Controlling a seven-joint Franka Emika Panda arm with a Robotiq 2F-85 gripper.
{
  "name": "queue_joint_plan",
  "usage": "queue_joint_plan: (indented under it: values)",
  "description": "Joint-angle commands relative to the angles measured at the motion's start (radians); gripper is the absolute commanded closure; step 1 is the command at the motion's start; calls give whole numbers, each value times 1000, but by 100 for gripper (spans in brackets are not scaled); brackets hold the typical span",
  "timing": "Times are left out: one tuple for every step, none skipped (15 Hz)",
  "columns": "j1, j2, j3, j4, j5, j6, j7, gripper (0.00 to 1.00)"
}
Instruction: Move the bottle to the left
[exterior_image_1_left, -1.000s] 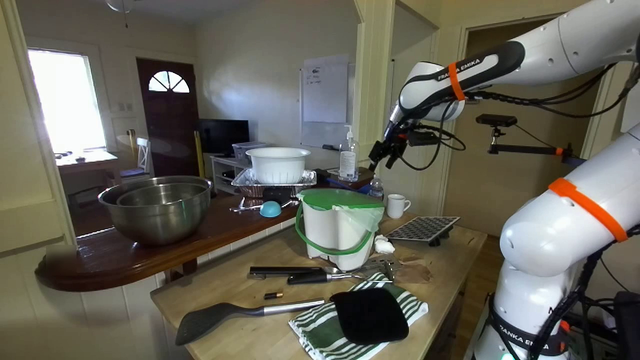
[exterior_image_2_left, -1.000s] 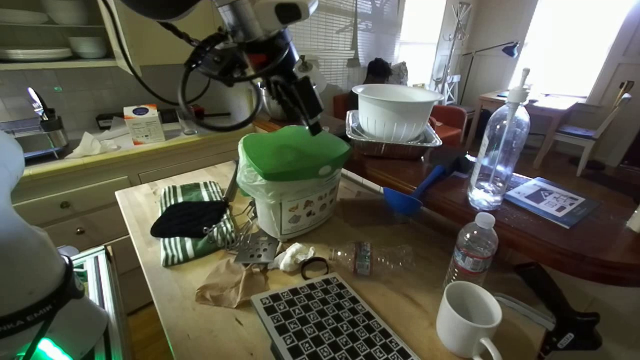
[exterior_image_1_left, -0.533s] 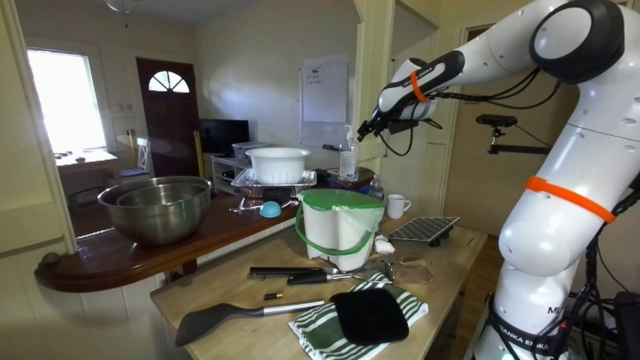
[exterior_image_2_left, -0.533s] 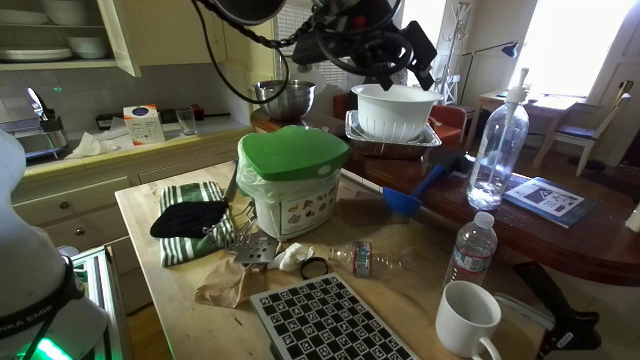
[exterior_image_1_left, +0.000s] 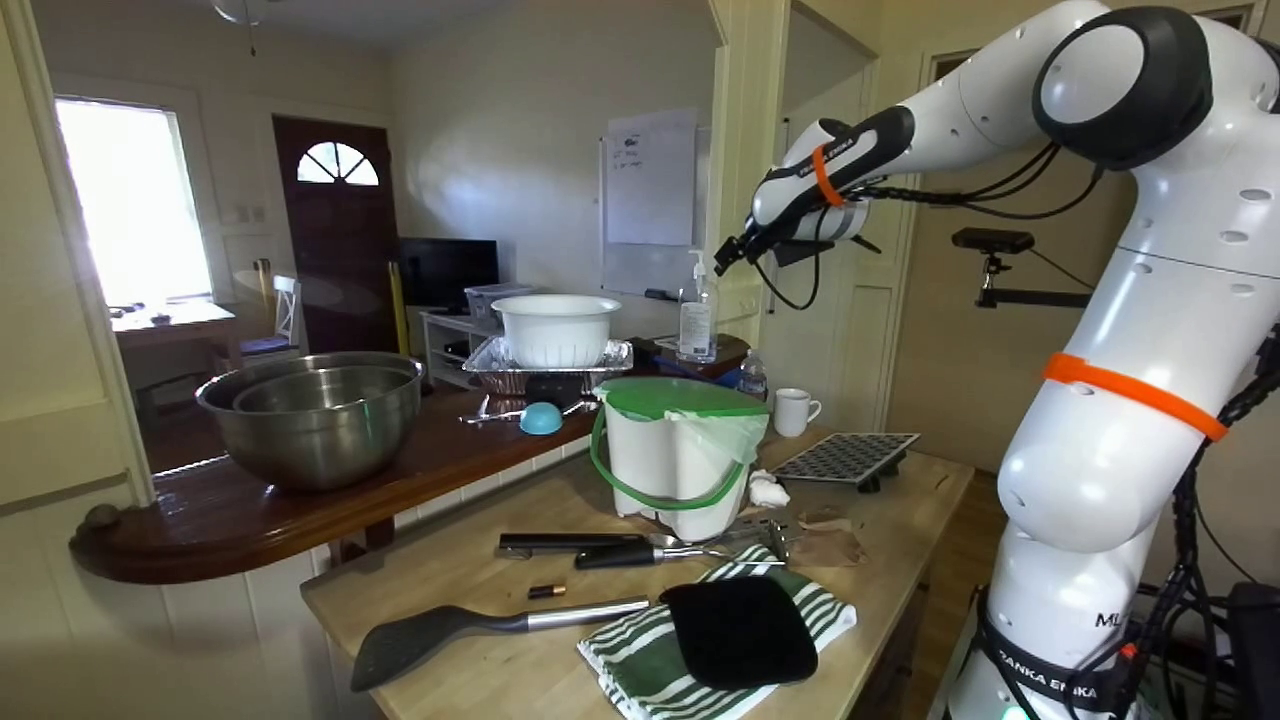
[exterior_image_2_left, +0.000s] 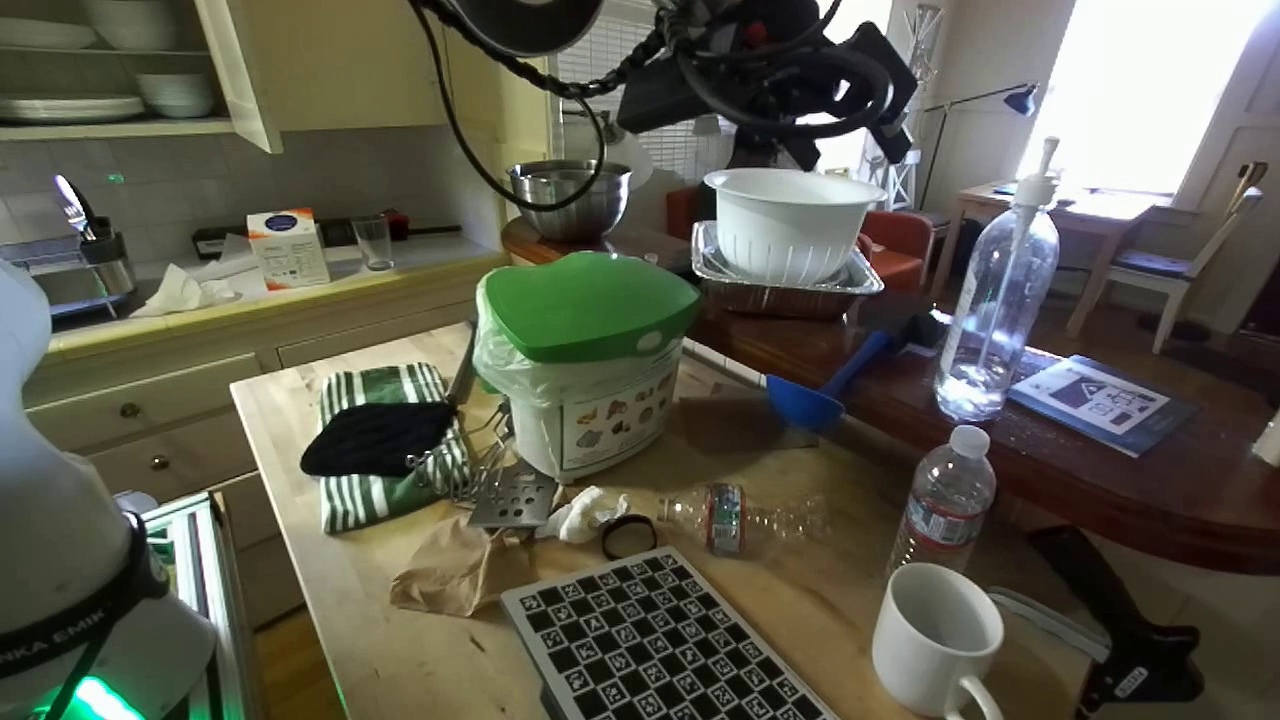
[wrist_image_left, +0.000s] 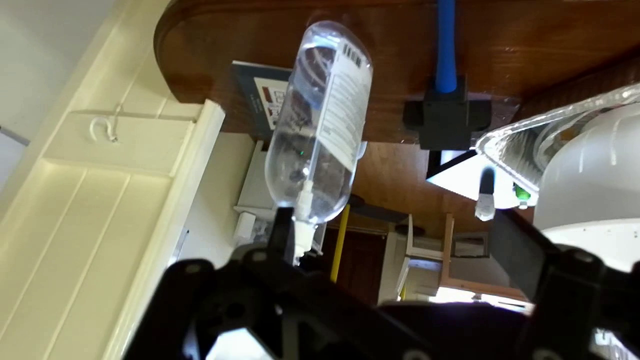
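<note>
- Toward two o'clock from the green-lidded white plastic bucket (exterior_image_2_left: 610, 430), in an exterior view, the black two-fingered gripper (exterior_image_2_left: 848, 150) hangs with jaws wide apart, holding nothing.
- Between four and five o'clock from it, visibly apart, a tall clear plastic pump bottle (exterior_image_2_left: 1003, 280) stands upright on a glossy dark-brown wooden ledge (exterior_image_2_left: 1090, 490).
- Toward seven o'clock from the gripper, a round white ribbed plastic tub (exterior_image_2_left: 790, 225) sits in a crinkled silver foil tray (exterior_image_2_left: 865, 285).
- At eleven o'clock from the jaws in the wrist view, the bottle's rounded, see-through body bears a white printed label (wrist_image_left: 346, 102).
</note>
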Motion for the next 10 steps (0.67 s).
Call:
queue_joint_plan:
  values:
    - [100, 58, -105, 42, 204, 106, -232, 0]
    - [161, 60, -147, 47, 281, 131, -314, 0]
    - [233, 53, -194, 53, 353, 141, -392, 0]
    - [300, 49, -242, 69, 439, 132, -471, 0]
    - [356, 58, -287, 95, 517, 129, -547, 0]
    - [411, 62, -332, 119, 595, 112, -618, 0]
    - [446, 86, -371, 152, 674, 100, -690, 0]
    - [480, 98, -409, 177, 750, 85, -749, 0]
    - [499, 119, -442, 202, 826, 75, -817, 0]
    - [527, 126, -481, 221, 904, 58, -883, 0]
